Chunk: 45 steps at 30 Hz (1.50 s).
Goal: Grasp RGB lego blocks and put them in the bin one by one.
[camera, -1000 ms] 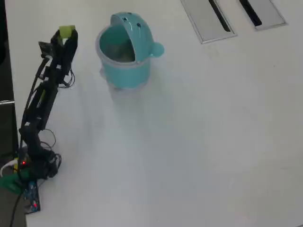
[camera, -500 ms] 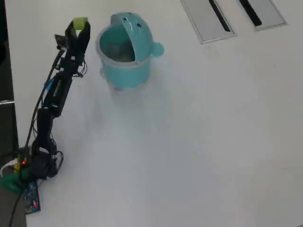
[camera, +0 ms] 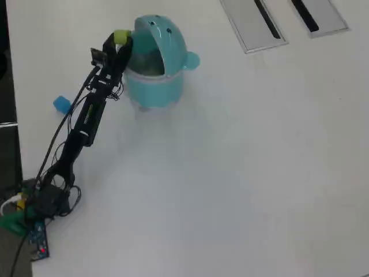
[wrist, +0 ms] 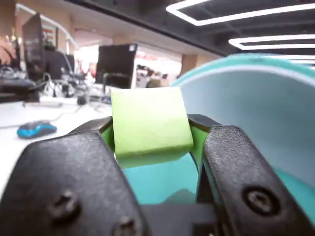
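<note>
My gripper (camera: 120, 41) is shut on the light green lego block (camera: 121, 37), held at the left rim of the teal bin (camera: 167, 81). In the wrist view the green block (wrist: 149, 124) sits clamped between my two black jaws, with the gripper (wrist: 151, 132) facing the bin's pale inner hood (wrist: 256, 113) and teal wall just beyond. A blue lego block (camera: 61, 104) lies on the white table left of the arm. No red block shows in either view.
Two flat grey slotted panels (camera: 253, 23) lie at the table's top right in the overhead view. The arm's base and wiring (camera: 34, 208) sit at the lower left by the table edge. A dark strip (camera: 4, 86) runs along the table's left edge.
The arm swung right with the green block, from left of the bin to its rim. The blue block, earlier hidden under the arm, now shows on the table.
</note>
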### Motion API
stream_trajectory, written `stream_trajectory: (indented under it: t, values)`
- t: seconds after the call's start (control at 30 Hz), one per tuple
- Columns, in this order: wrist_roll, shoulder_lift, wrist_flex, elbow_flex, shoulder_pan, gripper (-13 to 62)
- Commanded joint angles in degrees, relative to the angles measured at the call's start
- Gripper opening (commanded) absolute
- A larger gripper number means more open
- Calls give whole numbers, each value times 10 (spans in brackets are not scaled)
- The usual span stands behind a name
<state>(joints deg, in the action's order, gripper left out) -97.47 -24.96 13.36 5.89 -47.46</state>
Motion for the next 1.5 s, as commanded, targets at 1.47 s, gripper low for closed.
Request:
stream_trajectory:
  t: [1.47]
  values:
    - [80, -234, 538, 60, -243, 315]
